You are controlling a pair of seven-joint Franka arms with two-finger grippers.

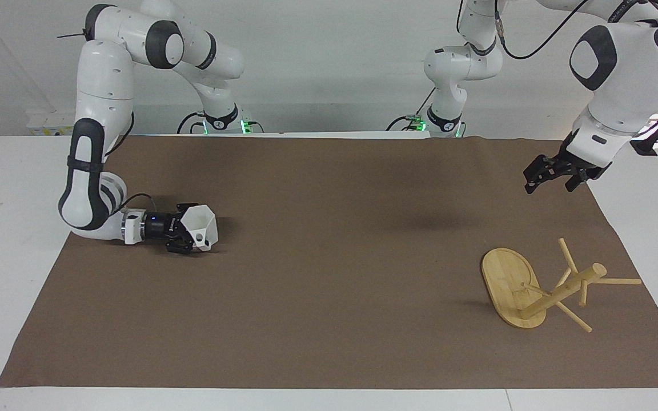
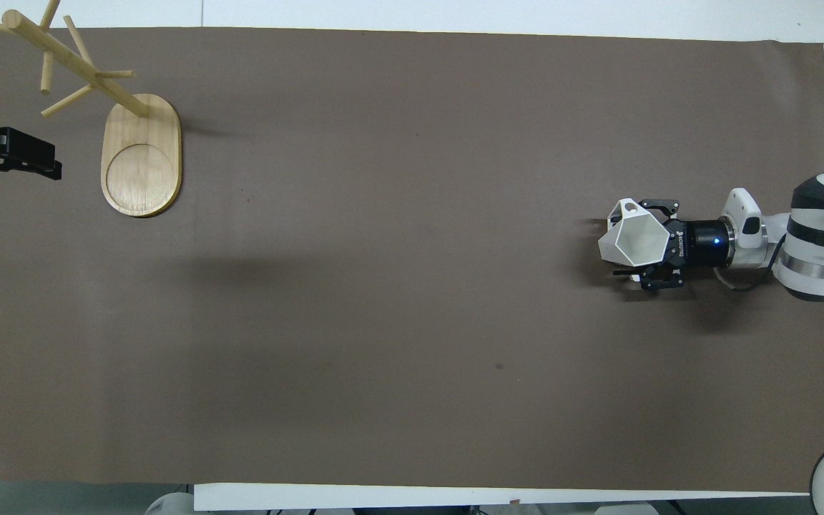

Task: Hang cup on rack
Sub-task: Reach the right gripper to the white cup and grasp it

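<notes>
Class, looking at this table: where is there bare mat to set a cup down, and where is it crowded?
The wide middle of the mat between the cup and the rack is bare. It is crowded at the right arm's end, where the right gripper is around the cup, and near the rack, with the left gripper raised over the mat's edge beside it.

The cup is plain matte white. The rack is pale yellow bamboo with fine grain. A flat dark brown mat covers the white table. Both claws are black, on white arms with black joints.
</notes>
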